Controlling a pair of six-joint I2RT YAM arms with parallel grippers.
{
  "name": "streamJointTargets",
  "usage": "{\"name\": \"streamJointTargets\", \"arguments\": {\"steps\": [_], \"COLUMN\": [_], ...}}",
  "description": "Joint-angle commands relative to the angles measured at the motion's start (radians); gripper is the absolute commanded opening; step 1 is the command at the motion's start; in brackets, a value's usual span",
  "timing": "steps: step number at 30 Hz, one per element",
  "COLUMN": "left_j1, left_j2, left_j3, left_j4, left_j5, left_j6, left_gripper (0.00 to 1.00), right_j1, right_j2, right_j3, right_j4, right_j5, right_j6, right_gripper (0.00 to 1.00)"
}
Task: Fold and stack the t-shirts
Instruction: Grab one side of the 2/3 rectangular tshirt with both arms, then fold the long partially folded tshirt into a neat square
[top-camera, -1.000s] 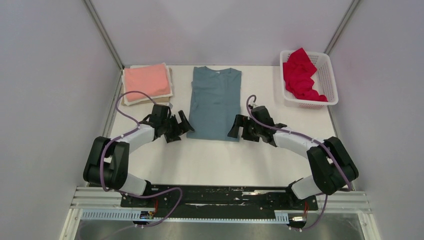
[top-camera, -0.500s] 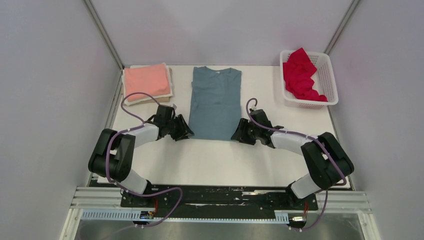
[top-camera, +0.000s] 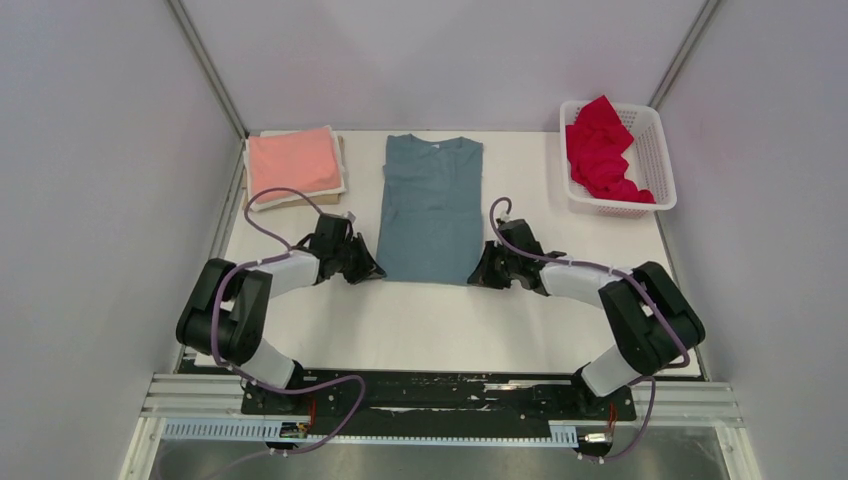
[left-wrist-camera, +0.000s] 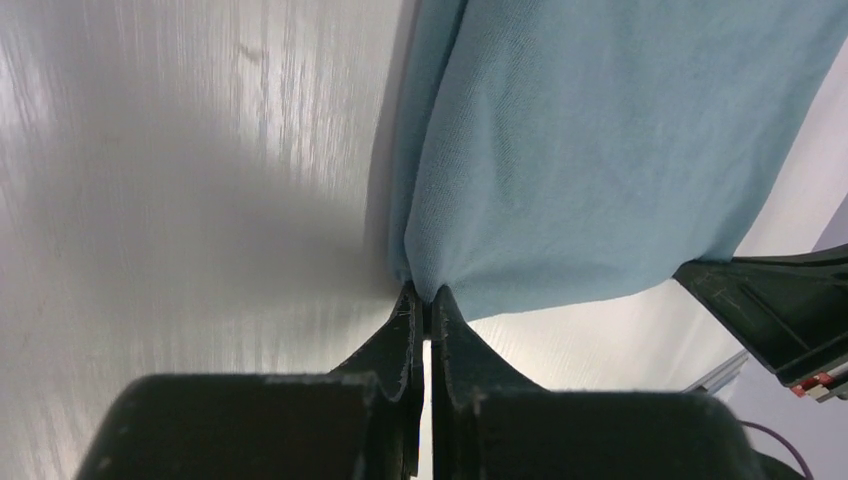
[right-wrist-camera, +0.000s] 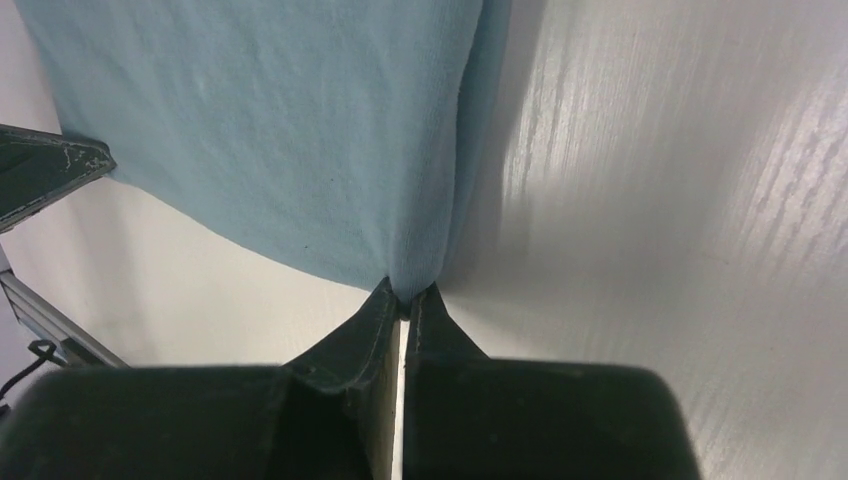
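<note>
Grey-blue t-shirt (top-camera: 430, 205) lies flat at centre of table (top-camera: 420, 320); L gripper (left-wrist-camera: 422, 297) and R gripper (right-wrist-camera: 402, 298) each clenched on a near hem corner, presumably to fold hem toward collar.

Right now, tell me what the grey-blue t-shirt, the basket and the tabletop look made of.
The grey-blue t-shirt: soft matte knit cloth, by its fine grain and rolled fold. The basket: probably rigid white plastic, moulded lattice walls. The tabletop: smooth white board, perhaps laminate, with a faint streaky sheen.

Obstacles flank the grey-blue t-shirt (top-camera: 430, 205): basket (top-camera: 661, 158) far right, salmon-pink t-shirt (top-camera: 294, 160) far left.
</note>
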Motion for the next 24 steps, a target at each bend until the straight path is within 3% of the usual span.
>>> {"name": "streamJointTargets", "arguments": {"steps": [1,6,9,13,17,20,24], "left_j1": [-0.031,-0.096,-0.139,-0.213,-0.252,-0.253,-0.252], "left_j2": [-0.116,-0.345,-0.506,-0.841,-1.076,-1.141,-1.108], "left_j3": [-0.086,-0.222,-0.307,-0.328,-0.284,-0.194,-0.094], "left_j4": [-0.018,-0.081,-0.207,-0.414,-0.575,-0.632,-0.607], "left_j5": [-0.059,-0.083,-0.123,-0.147,-0.154,-0.172,-0.213], "left_j6": [-0.006,-0.065,-0.117,-0.148,-0.154,-0.107,-0.077], "left_gripper": [0.0,0.0,0.0,0.0,0.0,0.0,0.0], "right_j1": [0.012,0.059,0.101,0.155,0.183,0.182,0.145], "right_j2": [-0.08,-0.244,-0.362,-0.502,-0.607,-0.654,-0.649], "right_j3": [0.021,-0.034,-0.071,-0.069,-0.049,-0.001,0.087], "right_j4": [-0.121,-0.273,-0.377,-0.522,-0.631,-0.678,-0.685], "right_j5": [-0.064,-0.129,-0.176,-0.277,-0.406,-0.469,-0.471], "right_j6": [-0.075,-0.096,-0.109,-0.126,-0.144,-0.166,-0.2], "right_gripper": [0.0,0.0,0.0,0.0,0.0,0.0,0.0]}}
